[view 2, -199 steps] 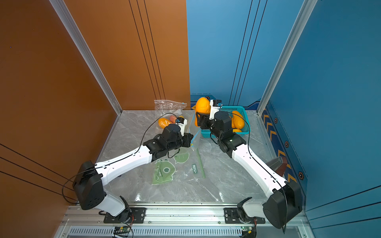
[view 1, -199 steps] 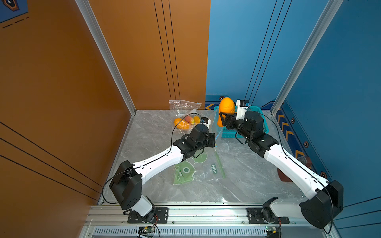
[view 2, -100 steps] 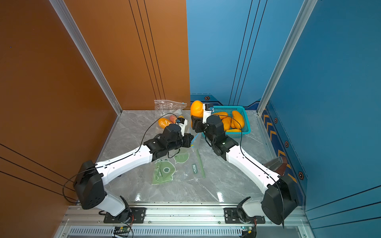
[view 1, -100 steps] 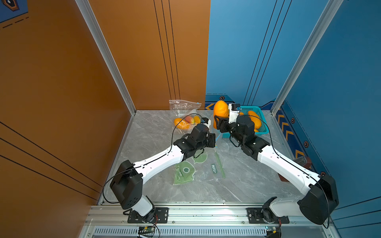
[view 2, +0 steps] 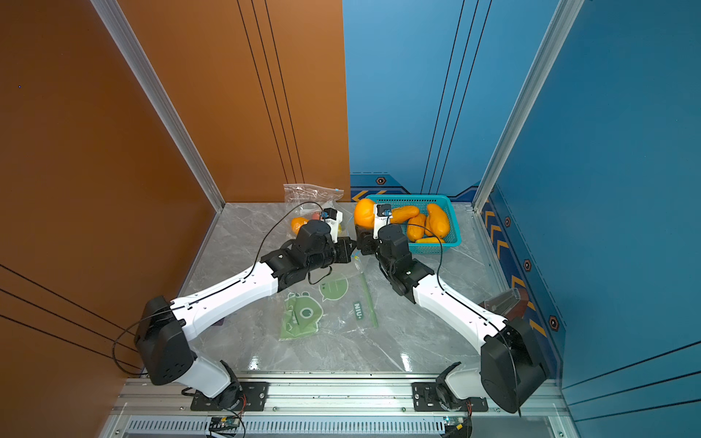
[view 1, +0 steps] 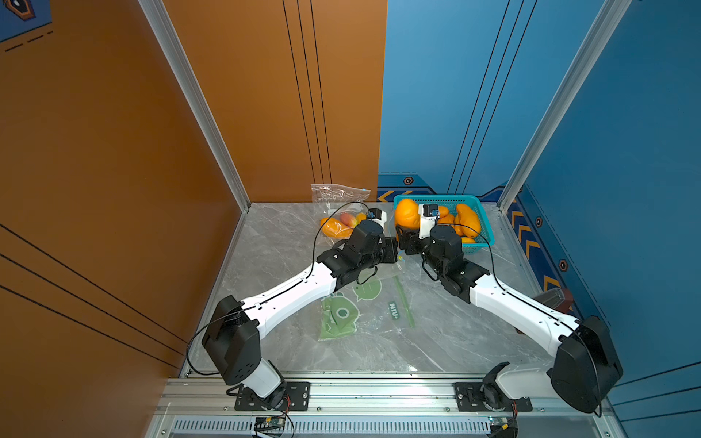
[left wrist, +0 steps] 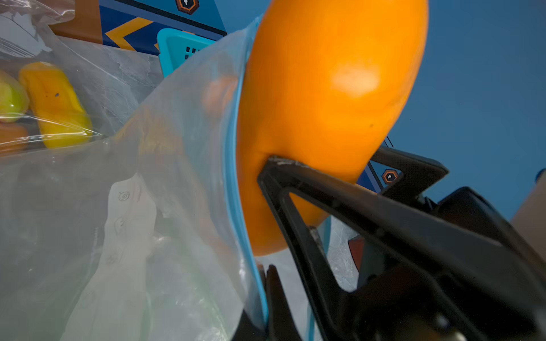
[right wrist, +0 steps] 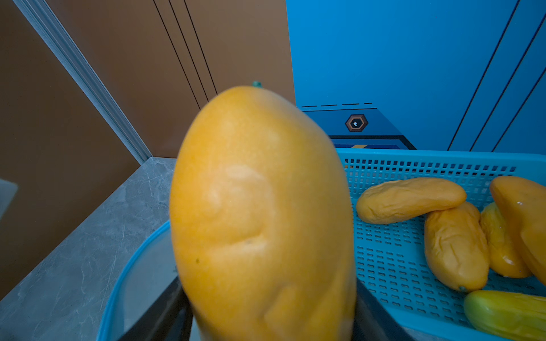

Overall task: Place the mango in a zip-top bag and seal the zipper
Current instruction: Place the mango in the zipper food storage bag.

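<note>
Here, mangoes [view 2: 438, 223] in basket [view 2: 409, 197], mango [view 2: 363, 218] beside bag [left wrist: 177, 147]

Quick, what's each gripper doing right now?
Left gripper: closed, pinching the zip-top bag at its blue rim.
Right gripper: closed on the mango, at the bag's mouth.

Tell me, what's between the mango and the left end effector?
The zip-top bag's blue rim, which the left end effector pinches beside the mango; left wrist view.

Orange mango [right wrist: 260, 224] close up, teal basket [right wrist: 428, 156] just behind
</note>
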### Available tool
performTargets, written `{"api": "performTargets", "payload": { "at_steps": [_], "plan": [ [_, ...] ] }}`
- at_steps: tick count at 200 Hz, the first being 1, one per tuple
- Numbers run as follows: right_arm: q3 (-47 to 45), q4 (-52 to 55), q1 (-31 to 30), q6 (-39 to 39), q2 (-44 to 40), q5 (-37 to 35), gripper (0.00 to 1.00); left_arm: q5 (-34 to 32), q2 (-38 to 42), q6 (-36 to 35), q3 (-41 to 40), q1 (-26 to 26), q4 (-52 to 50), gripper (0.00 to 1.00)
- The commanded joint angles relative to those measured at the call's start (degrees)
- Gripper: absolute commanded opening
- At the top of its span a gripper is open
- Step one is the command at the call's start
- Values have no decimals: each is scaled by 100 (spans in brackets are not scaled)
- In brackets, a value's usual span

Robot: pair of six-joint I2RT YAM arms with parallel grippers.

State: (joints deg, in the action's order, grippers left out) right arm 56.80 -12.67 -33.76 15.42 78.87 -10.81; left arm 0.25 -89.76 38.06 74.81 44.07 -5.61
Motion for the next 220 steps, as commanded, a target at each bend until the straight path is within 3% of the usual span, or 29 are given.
{"api": "performTargets", "payload": {
  "at_steps": [1,38,97,133,174,220],
  "plan": [
    [-45,-269,-9,108,-238,-34,49,98,-65,29,287,-72,-11,0],
    [-27,-264,-11,387,-335,66,66,80,-112,-18,342,-71,-16,0],
    [23,-214,86,567,-405,169,74,41,-114,-51,237,-66,30,0],
    [3,-216,107,562,-430,282,86,21,-154,-47,215,-78,26,0],
    [-9,-236,144,527,-434,330,89,28,-168,-41,219,-74,53,0],
    [417,390,479,493,-624,300,86,10,-166,-35,165,-92,50,0]
  ]
}}
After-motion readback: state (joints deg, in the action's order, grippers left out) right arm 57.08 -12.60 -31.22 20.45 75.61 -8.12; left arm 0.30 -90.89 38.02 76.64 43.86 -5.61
